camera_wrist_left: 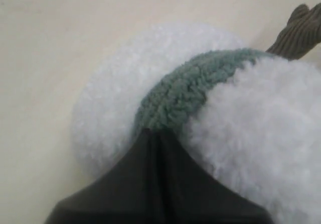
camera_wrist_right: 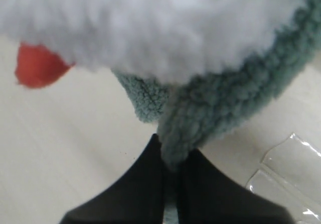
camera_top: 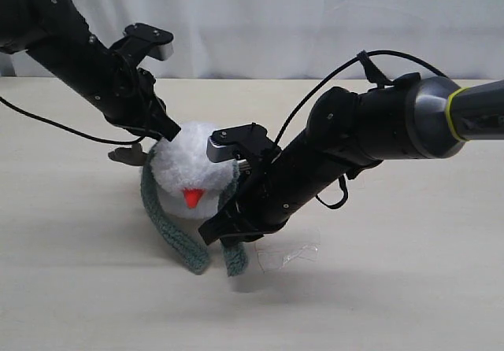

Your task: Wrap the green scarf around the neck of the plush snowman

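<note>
A: Pale table [camera_top: 409, 312] across the whole lower frame, white curtain [camera_top: 276, 20] along the top. Black left arm [camera_top: 75, 48] slanting down from the upper left. Bulkier right arm [camera_top: 370, 131] sweeping in from the right edge toward centre.

B: Both meeting at the plush snowman [camera_top: 189, 158], just left of centre on the table. Round, fluffy, white, face turned toward the lower edge.

A: And the green scarf [camera_top: 161, 221]?

B: Looped behind the head, covering the neck, then down both sides. Two ends lying close together on the table, right below the snowman.

A: Over to the left gripper [camera_top: 170, 133], tucked against the upper left of the white fluff. In the left wrist view, jaws pressed together, tip right up against the scarf band between head and body. Pinching a fold or only touching it, cannot tell.

B: Right gripper [camera_top: 220, 235] low at centre, clamped narrow on the scarf's right-hand end. Clear as day in the right wrist view: knit squeezed between the dark jaws, a sliver of green showing in the gap.

A: Small stuff now. Orange nose [camera_top: 191, 198] pointing down-frame. Brown twig arm [camera_top: 126, 156] poking out at the snowman's left side in frame.

B: Clear plastic scrap [camera_top: 287, 254] on the table, just right of the right gripper.
</note>
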